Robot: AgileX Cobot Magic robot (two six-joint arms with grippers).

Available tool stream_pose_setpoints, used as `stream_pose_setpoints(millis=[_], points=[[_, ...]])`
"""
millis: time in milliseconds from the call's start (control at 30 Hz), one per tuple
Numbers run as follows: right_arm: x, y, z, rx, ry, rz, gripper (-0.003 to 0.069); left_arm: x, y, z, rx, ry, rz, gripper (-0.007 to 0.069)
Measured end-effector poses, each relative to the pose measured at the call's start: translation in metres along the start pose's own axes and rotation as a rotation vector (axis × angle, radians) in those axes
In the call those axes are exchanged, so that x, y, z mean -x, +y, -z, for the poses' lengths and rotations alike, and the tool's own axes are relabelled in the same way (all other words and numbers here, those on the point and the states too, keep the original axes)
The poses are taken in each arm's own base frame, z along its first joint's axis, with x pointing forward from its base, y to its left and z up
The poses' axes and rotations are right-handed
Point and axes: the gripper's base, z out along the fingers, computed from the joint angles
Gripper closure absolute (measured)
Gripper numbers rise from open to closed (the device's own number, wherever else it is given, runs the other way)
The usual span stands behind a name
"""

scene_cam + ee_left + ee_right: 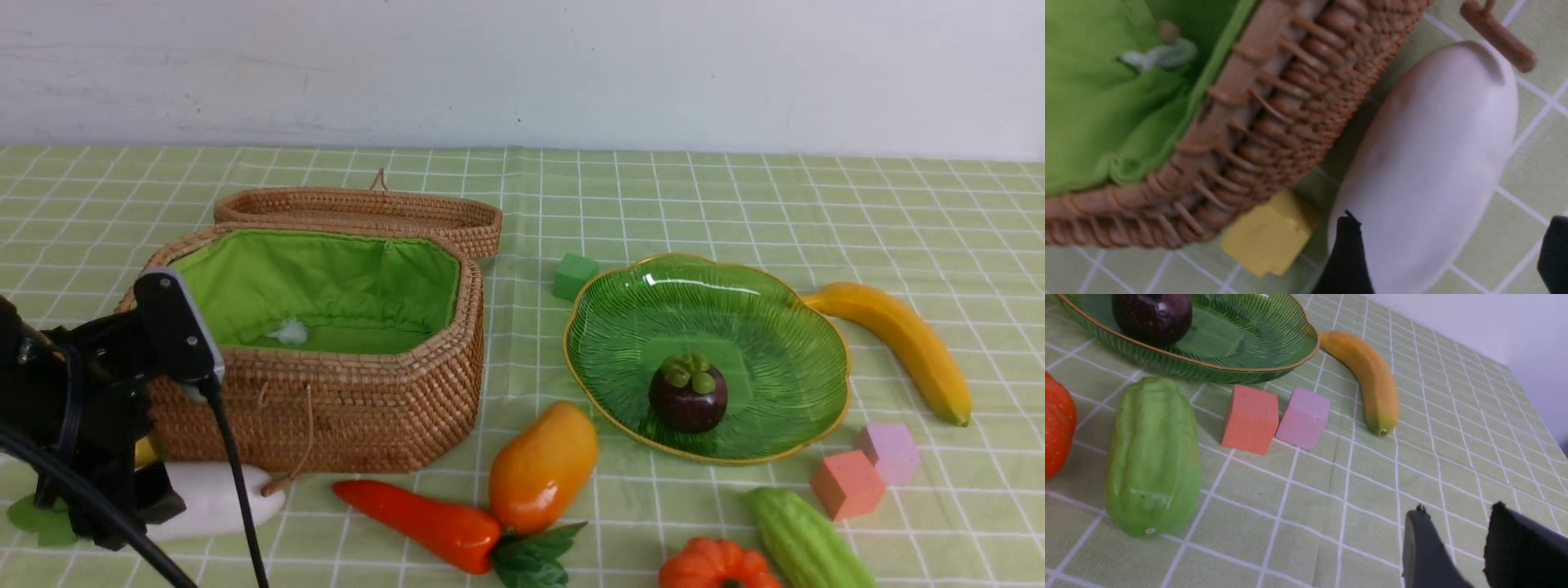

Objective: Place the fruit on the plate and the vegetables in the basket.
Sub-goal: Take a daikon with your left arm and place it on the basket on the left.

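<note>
The white radish (212,498) lies on the cloth in front of the wicker basket (343,408), whose lid is folded back. My left gripper (1451,237) is open low over the radish (1433,155), one finger (1347,257) above its edge, the other well clear. A mangosteen (688,394) sits in the green plate (767,327). The mango (543,465) and carrot (424,523) lie touching in front of the basket. The banana (898,343) lies right of the plate. Pumpkin (714,565) and gourd (804,539) are at the front edge. My right gripper (1457,535) hovers open and empty over bare cloth.
A yellow foam cube (1269,234) sits between the basket wall (1274,114) and the radish. Orange (847,483) and pink (890,452) cubes lie by the plate's front right, a green cube (574,275) behind its left rim. The basket's cord toggle (1498,36) rests by the radish tip.
</note>
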Motion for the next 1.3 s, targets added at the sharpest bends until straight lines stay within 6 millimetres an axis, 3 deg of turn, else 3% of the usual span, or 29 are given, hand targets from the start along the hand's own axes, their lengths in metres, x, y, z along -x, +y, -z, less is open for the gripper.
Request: stream_pose_setpoints(millis=[233, 867, 1300], points=[[0.0, 0.0, 0.0, 0.0, 0.001, 0.0, 0.0419, -0.002, 0.005, -0.016, 0.019, 0.029, -0.102, 0.0053], [0.0, 0.0, 0.0, 0.0, 0.0, 0.0, 0.0419, -0.006, -0.003, -0.053, -0.128, 0.075, -0.058, 0.0053], [0.0, 0.0, 0.0, 0.0, 0.0, 0.0, 0.0419, -0.006, -0.007, -0.054, -0.184, 0.084, -0.024, 0.0095]])
